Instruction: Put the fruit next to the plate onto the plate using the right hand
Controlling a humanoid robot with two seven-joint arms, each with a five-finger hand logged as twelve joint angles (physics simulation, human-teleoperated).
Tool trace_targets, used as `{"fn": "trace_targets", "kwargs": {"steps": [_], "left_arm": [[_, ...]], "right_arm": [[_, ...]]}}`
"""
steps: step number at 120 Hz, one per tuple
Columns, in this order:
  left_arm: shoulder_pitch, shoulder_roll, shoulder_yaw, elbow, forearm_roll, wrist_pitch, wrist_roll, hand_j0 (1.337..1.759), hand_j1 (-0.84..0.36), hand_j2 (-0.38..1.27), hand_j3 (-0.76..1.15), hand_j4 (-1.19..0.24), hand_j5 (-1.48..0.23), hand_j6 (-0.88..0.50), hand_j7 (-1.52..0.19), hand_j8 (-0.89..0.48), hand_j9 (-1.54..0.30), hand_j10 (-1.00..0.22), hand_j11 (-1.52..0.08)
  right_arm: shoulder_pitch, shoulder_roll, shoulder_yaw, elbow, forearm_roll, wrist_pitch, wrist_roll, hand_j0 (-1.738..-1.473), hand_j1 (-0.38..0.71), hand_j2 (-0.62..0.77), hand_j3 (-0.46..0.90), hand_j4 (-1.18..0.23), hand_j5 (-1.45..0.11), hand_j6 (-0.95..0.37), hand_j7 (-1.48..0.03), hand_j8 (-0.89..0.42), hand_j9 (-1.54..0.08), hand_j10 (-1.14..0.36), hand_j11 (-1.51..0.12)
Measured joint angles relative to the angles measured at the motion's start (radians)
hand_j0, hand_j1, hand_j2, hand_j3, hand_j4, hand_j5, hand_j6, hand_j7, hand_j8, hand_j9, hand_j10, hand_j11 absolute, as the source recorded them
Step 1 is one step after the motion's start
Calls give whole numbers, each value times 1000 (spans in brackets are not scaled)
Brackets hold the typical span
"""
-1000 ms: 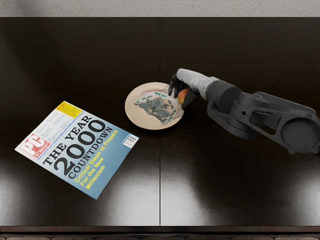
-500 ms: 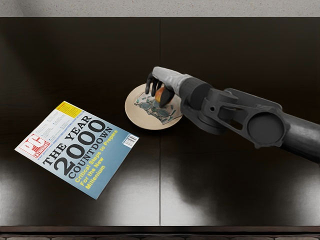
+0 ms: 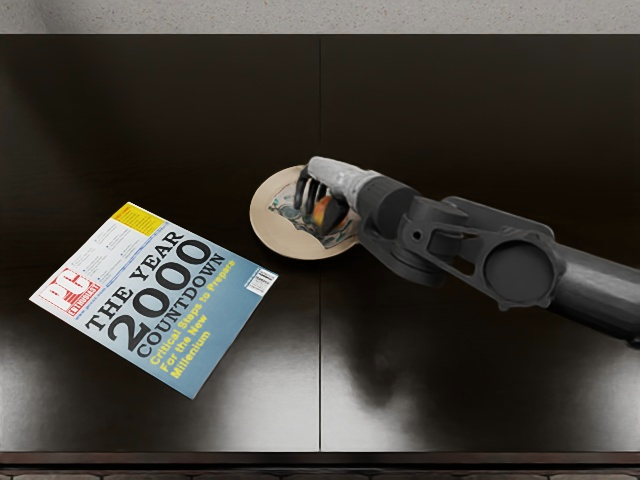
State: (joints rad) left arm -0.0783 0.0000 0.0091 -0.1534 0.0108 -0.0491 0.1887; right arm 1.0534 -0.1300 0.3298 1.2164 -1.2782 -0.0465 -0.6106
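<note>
A tan plate (image 3: 270,212) with a grey-blue pattern lies near the table's middle. My right hand (image 3: 316,203) reaches over it from the right, fingers curled around a small orange fruit (image 3: 324,210). The fruit sits low over the plate's middle, mostly hidden by the fingers, so I cannot tell whether it touches the plate. The right forearm (image 3: 450,245) covers the plate's right edge. No left arm shows.
A magazine (image 3: 155,296) with "THE YEAR 2000 COUNTDOWN" on its cover lies on the dark table to the left front of the plate. A seam (image 3: 320,380) runs down the table's middle.
The right hand carried the fruit leftward from the plate's right rim to over its middle, then dropped lower toward the plate.
</note>
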Motion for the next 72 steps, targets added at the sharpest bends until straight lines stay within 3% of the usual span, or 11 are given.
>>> {"fn": "trace_targets", "kwargs": {"steps": [29, 50, 72], "left_arm": [[-1, 0, 0, 0, 0, 0, 0, 1658, 339, 2, 0, -9, -11, -9, -11, -9, -11, -9, -11], [-1, 0, 0, 0, 0, 0, 0, 1658, 339, 2, 0, -9, -11, -9, -11, -9, -11, -9, -11], [-1, 0, 0, 0, 0, 0, 0, 1658, 339, 2, 0, -9, -11, -9, -11, -9, -11, -9, -11]], "right_arm": [[-3, 1, -7, -25, 2, 0, 0, -1654, 263, 189, 0, -693, -954, -710, -924, -432, -955, -450, -944], [-1, 2, 5, -19, 8, 1, 0, -1656, -56, 77, 0, -323, -442, -330, -429, -212, -442, -220, -438], [9, -11, 26, 22, 32, 4, 0, -1657, -229, 32, 0, -134, -182, -137, -176, -89, -182, -91, -180]]}}
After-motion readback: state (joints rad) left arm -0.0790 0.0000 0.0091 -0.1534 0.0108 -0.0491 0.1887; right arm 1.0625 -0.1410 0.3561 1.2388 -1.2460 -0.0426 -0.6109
